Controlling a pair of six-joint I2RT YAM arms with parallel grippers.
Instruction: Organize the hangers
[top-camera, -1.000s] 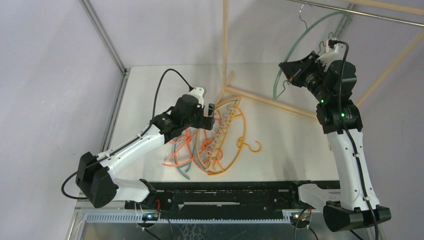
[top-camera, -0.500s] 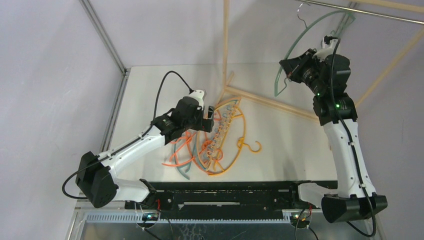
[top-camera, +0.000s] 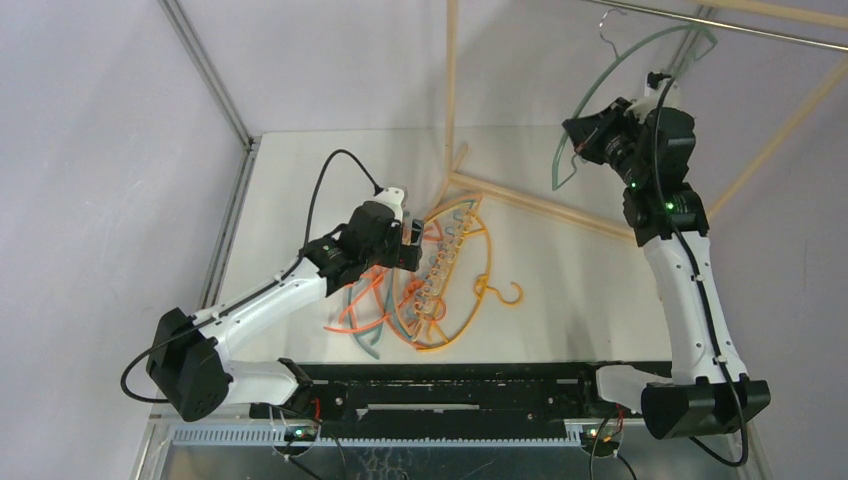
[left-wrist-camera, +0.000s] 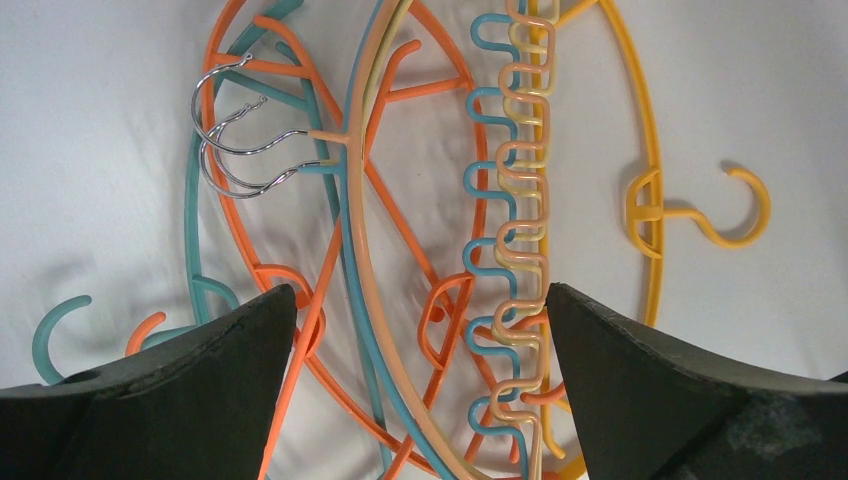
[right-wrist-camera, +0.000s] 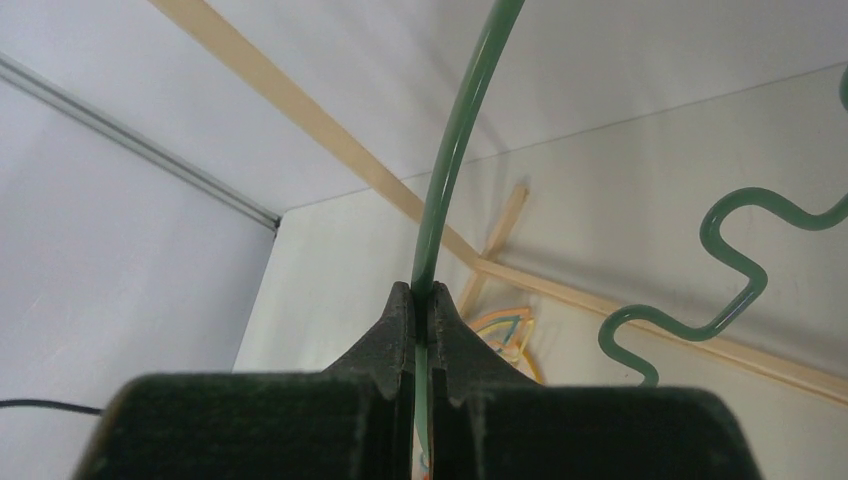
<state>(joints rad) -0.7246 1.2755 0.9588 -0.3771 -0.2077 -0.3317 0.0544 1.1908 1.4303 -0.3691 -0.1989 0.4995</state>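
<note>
The left arm has sunk a little toward the bench (top-camera: 300, 180) and drawn slightly left since half a second ago. It stretches low from its base, and the left claw (top-camera: 411, 240) (left-wrist-camera: 420, 295) is spread wide and grips nothing. It hovers over the pile of hangers (top-camera: 430, 290) (left-wrist-camera: 505, 200), orange, peach, teal and yellow, lying tangled on the bench. The right arm has sunk a little and reaches up nearly straight. The right claw (top-camera: 583, 137) (right-wrist-camera: 425, 300) is pinched on the arc of the green hanger (top-camera: 607, 75) (right-wrist-camera: 452, 150), held high in the air. Its wire hook is up by the metal rail (top-camera: 780, 37), and whether it touches the rail cannot be told.
</note>
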